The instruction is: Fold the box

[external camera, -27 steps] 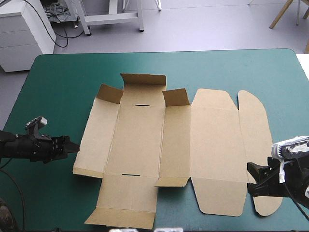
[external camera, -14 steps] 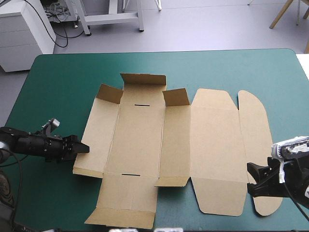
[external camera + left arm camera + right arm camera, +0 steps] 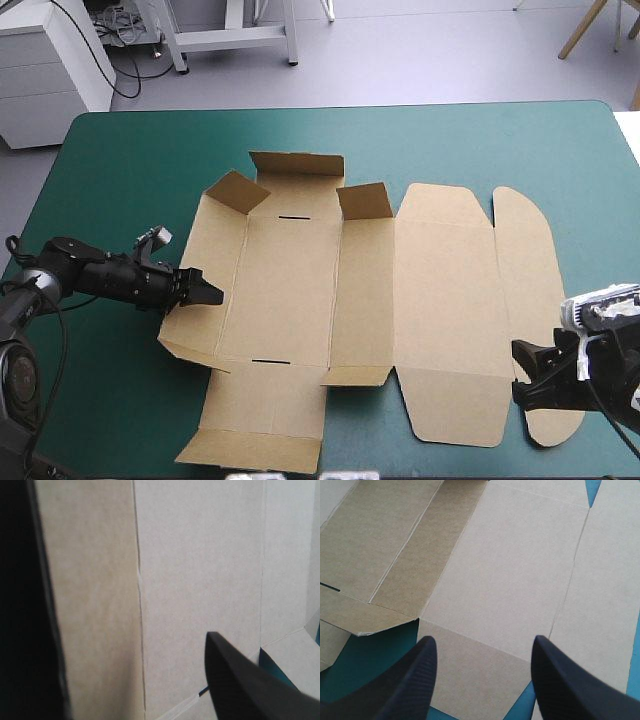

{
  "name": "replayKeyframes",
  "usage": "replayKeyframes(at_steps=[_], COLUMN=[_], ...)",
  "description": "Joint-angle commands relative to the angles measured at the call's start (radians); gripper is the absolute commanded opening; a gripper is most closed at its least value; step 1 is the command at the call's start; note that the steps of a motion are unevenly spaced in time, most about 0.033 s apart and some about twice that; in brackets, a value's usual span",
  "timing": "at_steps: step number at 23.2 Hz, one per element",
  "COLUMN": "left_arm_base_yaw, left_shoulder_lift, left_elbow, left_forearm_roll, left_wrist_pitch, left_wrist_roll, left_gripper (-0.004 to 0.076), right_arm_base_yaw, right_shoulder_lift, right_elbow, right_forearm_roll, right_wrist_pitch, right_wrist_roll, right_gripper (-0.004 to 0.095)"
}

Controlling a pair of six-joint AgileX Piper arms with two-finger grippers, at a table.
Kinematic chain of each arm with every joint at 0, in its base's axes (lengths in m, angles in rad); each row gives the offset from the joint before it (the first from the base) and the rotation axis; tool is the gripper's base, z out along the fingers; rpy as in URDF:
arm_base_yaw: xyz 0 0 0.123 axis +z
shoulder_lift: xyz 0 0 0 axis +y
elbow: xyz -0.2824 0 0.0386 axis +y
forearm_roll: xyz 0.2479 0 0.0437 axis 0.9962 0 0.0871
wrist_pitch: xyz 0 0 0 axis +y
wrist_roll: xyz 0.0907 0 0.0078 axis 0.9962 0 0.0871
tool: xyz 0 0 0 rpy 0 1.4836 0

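The brown box lies as a cut sheet in the middle of the table, mostly flat. Its small far corner flaps stand tilted up. My left gripper has reached the sheet's left wall panel, which is raised a little off the cover. In the left wrist view its fingers stand apart, one over the brown board and one under it, open. My right gripper is at the sheet's near right corner, by the rounded lid flap. It is open above the lid panel.
Teal-green cover shows as a wide strip beyond the sheet and to the left of it. The sheet's near flap reaches close to the table's near edge.
My left arm has moved right, from off the sheet to its left wall panel. That panel and the far left corner flap have risen slightly. The right arm has not moved.
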Motion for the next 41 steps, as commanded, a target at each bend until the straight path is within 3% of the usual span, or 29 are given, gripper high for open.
replayKeyframes(at_steps=[1, 4, 10, 14, 18, 22, 27, 30, 35, 37, 41], left_arm_base_yaw=[-0.006, -0.026, -0.108, -0.131, -0.169, -0.256, -0.384, -0.484, -0.613, -0.65, -0.734], left_shoulder_lift=[-0.033, -0.033, -0.033, -0.033, -0.033, -0.026, 0.094, 0.151, 0.171, 0.171, 0.165], left_elbow=[-0.025, -0.025, -0.051, -0.128, -0.249, -0.408, -0.701, -0.843, -0.902, -0.902, -0.902], left_forearm_roll=[-0.069, -0.069, -0.062, 0.001, 0.162, 0.332, 0.646, 0.834, 1.012, 1.031, 1.077], left_wrist_pitch=[0.018, -0.021, -0.076, 0.011, 0.025, -0.088, -0.102, -0.155, -0.442, -0.476, -0.442], left_wrist_roll=[-0.005, -0.003, 0.056, 0.104, 0.102, 0.102, 0.112, 0.273, 0.4, 0.413, 0.358], left_gripper=[0.0228, -0.0014, -0.001, -0.001, -0.001, -0.001, -0.001, -0.001, -0.001, -0.001, -0.001], right_arm_base_yaw=[-0.007, -0.007, -0.007, -0.007, -0.007, -0.007, -0.007, -0.007, -0.007, -0.007, -0.007], right_shoulder_lift=[0.01, 0.01, 0.01, 0.01, 0.01, 0.01, 0.01, 0.012, 0.042, 0.059, 0.102], right_elbow=[-0.021, -0.021, -0.021, -0.021, -0.021, -0.021, -0.021, -0.019, -0.019, -0.019, -0.019], right_forearm_roll=[0.008, 0.008, 0.01, 0.01, 0.014, 0.029, 0.037, 0.037, 0.098, 0.112, 0.098], right_wrist_pitch=[-0.048, -0.048, -0.047, -0.047, -0.047, -0.055, -0.075, -0.092, -0.099, -0.099, -0.112], right_wrist_roll=[-0.011, -0.011, -0.007, -0.007, -0.003, -0.003, -0.003, 0.034, 0.07, 0.07, 0.098], right_gripper=[0.0526, 0.0526, 0.0526, 0.0526, 0.0526, 0.0526, 0.0526, 0.0525, 0.0509, 0.0509, 0.0509])
